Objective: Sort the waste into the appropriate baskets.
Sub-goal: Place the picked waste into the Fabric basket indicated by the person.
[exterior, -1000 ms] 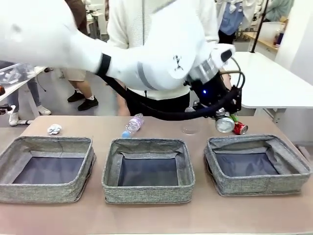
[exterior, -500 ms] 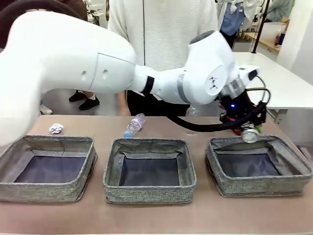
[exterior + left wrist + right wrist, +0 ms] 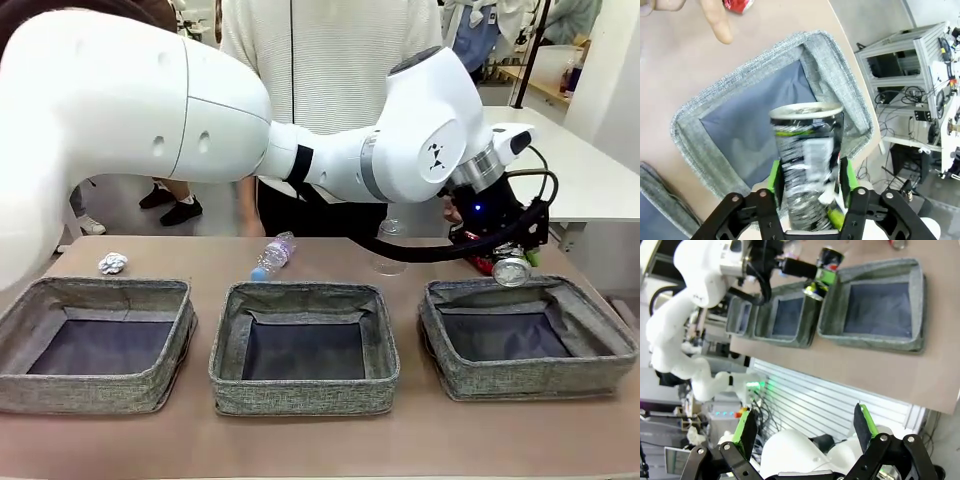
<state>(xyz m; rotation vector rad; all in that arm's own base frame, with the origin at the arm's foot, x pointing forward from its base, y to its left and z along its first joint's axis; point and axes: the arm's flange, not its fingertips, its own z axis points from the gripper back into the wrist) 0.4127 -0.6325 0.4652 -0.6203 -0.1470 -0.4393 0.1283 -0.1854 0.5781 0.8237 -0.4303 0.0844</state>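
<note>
- Now the left pincer (image 3: 809, 176) grips the crushed silver can (image 3: 807, 142), long axis across its fingers, above the right-hand basket (image 3: 837, 75), near its far rim.
- Meanwhile the right pincer (image 3: 804, 415) gapes open, empty, well away.

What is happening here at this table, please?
The robot's left hand holds the crushed silver can between its pads, above the right basket. The right hand is open and holds nothing. The plastic bottle, paper ball, clear cup and red can are on the table beyond the baskets. A person stands at the far side.
</note>
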